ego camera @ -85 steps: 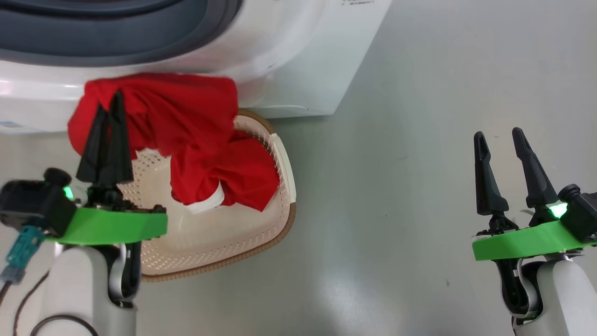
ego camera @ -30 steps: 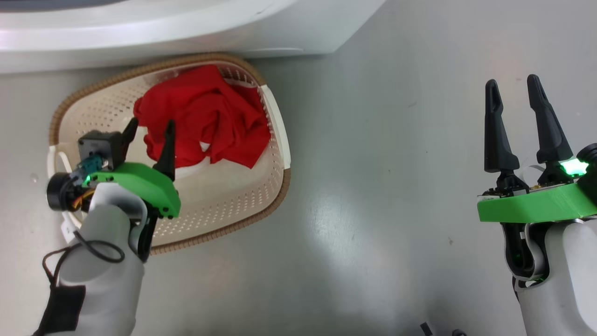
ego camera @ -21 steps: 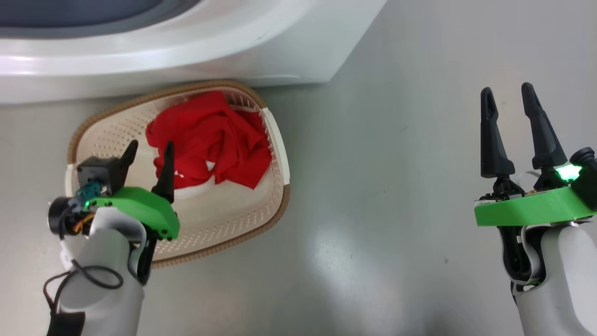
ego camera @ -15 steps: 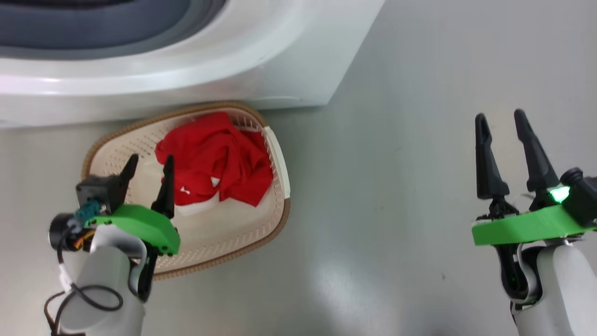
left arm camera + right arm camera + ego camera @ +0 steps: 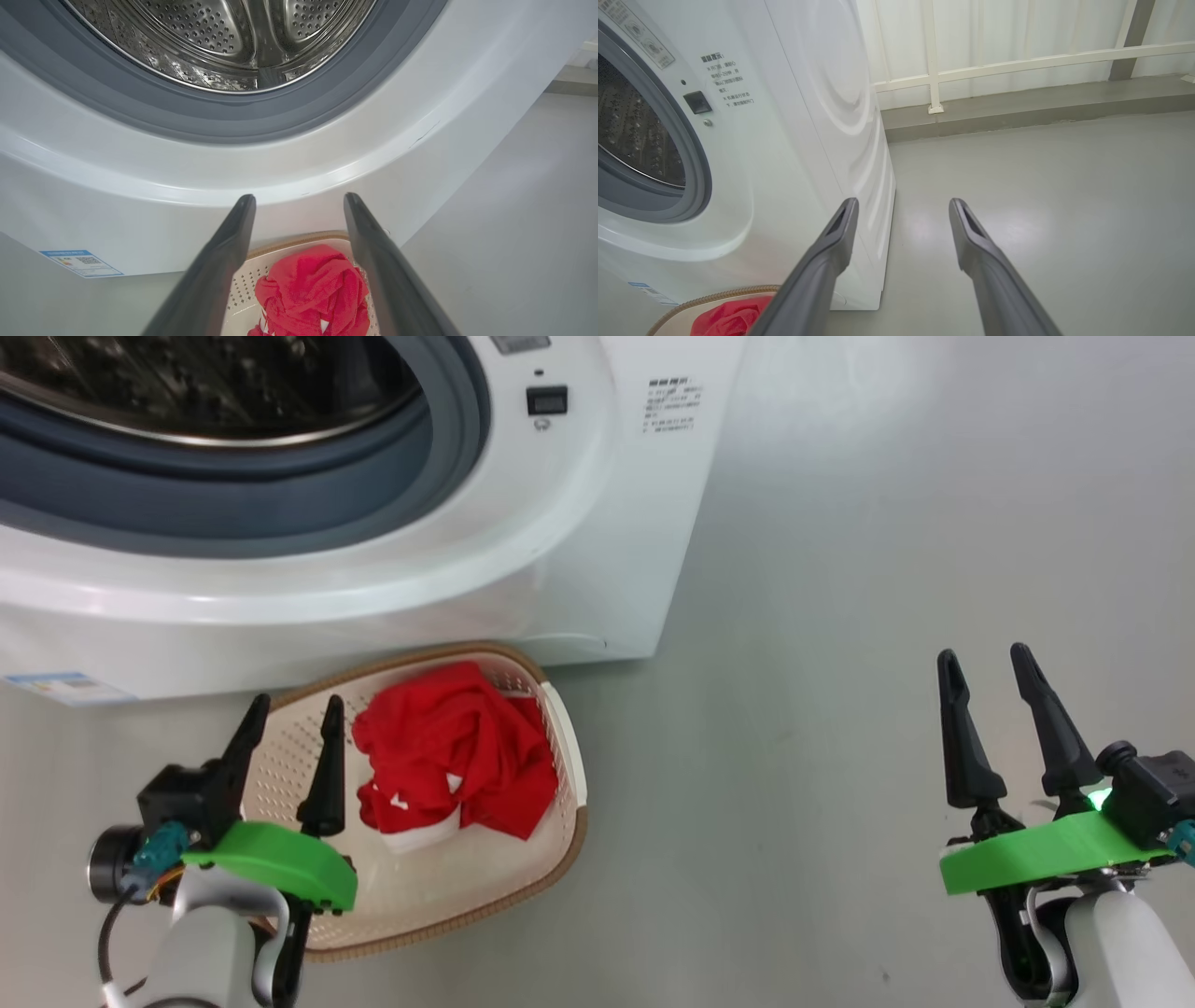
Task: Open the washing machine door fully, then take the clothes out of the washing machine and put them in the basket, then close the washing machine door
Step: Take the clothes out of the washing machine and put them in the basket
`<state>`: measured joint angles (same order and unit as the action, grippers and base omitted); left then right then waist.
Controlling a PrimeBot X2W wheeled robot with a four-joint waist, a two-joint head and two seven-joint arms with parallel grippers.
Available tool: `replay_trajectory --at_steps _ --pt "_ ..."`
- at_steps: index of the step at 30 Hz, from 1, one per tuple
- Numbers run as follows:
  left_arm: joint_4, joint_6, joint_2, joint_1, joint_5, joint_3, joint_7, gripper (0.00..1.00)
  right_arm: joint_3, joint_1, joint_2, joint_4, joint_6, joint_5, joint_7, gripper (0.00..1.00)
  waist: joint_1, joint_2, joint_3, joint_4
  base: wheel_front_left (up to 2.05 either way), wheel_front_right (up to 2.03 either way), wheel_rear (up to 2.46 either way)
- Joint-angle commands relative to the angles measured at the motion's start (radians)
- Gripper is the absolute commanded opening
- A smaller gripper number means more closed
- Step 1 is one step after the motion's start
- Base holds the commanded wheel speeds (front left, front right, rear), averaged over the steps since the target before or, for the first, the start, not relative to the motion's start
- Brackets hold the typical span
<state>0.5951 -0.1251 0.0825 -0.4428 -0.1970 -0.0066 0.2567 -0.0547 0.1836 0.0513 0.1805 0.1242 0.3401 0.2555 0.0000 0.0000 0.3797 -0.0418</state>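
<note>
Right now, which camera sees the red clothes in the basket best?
The head view: the whole red clothes lie bunched in the basket, white trim showing. The left wrist view cuts off their lower part at its bottom edge. The right wrist view catches just a red scrap at its bottom edge.

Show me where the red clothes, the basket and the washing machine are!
clothes [image 5: 457,756], head view, on the middle of the crumpled red fabric.
basket [image 5: 448,882], head view, on its bare holey floor, below the clothes.
washing machine [image 5: 280,158], left wrist view, on its white front under the round opening.
</note>
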Motion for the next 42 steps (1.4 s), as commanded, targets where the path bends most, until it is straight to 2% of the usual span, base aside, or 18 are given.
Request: replay_trajectory --at_steps 1,17,25,35,42 --pt "-0.055 -0.006 0.023 0.035 0.010 0.039 0.005 1.00 0.023 -0.020 0.003 -0.017 0.007 -0.008 0.006 1.00 0.0000 0.0000 -0.071 0.003 0.00 0.00 0.00" --pt "-0.304 -0.006 0.007 0.230 0.045 0.091 0.005 1.00 0.022 -0.130 0.034 -0.003 0.007 0.009 0.006 1.00 0.0000 0.0000 -0.228 0.001 0.00 0.00 0.00" --pt "-0.408 -0.006 0.001 0.314 0.054 0.110 0.005 1.00 0.015 -0.186 0.039 -0.009 0.007 0.013 0.006 1.00 0.0000 0.0000 -0.272 0.004 0.00 0.00 0.00" --pt "-0.503 -0.006 -0.011 0.417 0.049 0.138 0.005 1.00 0.017 -0.224 0.050 -0.020 0.007 0.013 0.006 1.00 0.0000 0.0000 -0.288 -0.001 0.00 0.00 0.00" --pt "-0.518 -0.006 -0.020 0.420 0.048 0.136 0.005 1.00 0.012 -0.220 0.049 -0.030 0.007 0.014 0.006 1.00 0.0000 0.0000 -0.272 0.008 0.00 0.00 0.00"
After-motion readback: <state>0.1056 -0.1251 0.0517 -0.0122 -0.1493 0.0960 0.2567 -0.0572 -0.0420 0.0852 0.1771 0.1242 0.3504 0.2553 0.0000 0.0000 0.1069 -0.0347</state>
